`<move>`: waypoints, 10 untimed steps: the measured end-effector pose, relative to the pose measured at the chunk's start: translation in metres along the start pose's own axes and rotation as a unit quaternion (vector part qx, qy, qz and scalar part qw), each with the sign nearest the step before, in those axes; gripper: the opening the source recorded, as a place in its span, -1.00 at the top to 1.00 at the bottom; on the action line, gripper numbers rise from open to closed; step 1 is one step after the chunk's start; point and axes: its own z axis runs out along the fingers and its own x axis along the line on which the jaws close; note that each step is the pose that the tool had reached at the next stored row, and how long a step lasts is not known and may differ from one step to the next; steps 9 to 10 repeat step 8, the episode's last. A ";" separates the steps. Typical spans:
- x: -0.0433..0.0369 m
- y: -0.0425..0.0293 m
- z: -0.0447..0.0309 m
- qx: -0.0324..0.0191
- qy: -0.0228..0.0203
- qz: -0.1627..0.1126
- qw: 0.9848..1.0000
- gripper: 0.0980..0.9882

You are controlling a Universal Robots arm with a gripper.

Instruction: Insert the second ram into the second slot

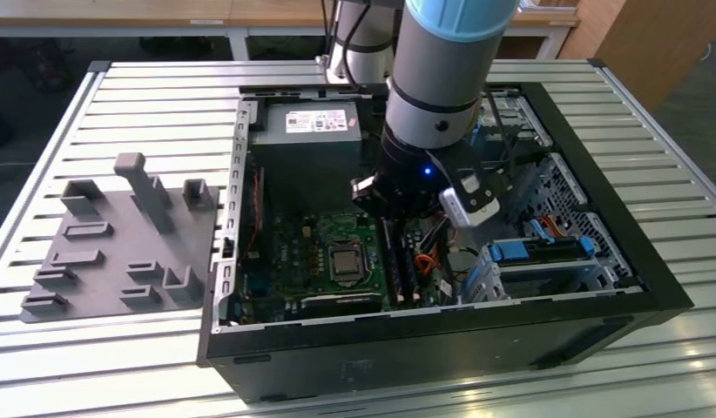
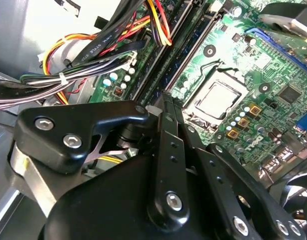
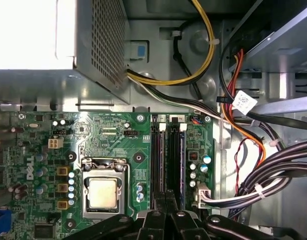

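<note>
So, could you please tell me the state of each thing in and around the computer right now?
Computer case: lying on its side, panel off, insides exposed.
Processor: seated in its socket, top bare, no cooler on it.
Memory slots: beside the processor; whether a stick is fully seated cannot be told.
Cables: bundled with white ties, clear of the slots.
Gripper: down inside the case, over the memory slots.

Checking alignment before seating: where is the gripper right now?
In the exterior view the gripper is inside the open computer case, low over the memory slots, just to the exterior view's right of the CPU socket.
</note>
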 end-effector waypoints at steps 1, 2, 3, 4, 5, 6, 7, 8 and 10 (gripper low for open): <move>0.0000 0.0000 -0.0009 0.000 0.000 0.000 1.000 0.95; 0.0000 0.0001 -0.0010 0.000 0.000 0.000 1.000 0.95; 0.0000 0.0001 -0.0011 0.000 0.000 0.000 1.000 0.95; 0.0000 0.0001 -0.0012 0.000 0.000 0.000 1.000 0.95; 0.0000 0.0000 -0.0015 0.000 0.000 0.000 1.000 0.95; 0.0000 0.0000 -0.0016 0.000 0.000 0.000 1.000 0.95; 0.0000 0.0000 -0.0017 0.000 0.000 0.000 1.000 0.95; 0.0000 0.0000 -0.0018 0.000 0.000 0.000 1.000 0.95; 0.0000 0.0000 -0.0018 0.000 0.000 0.000 1.000 0.95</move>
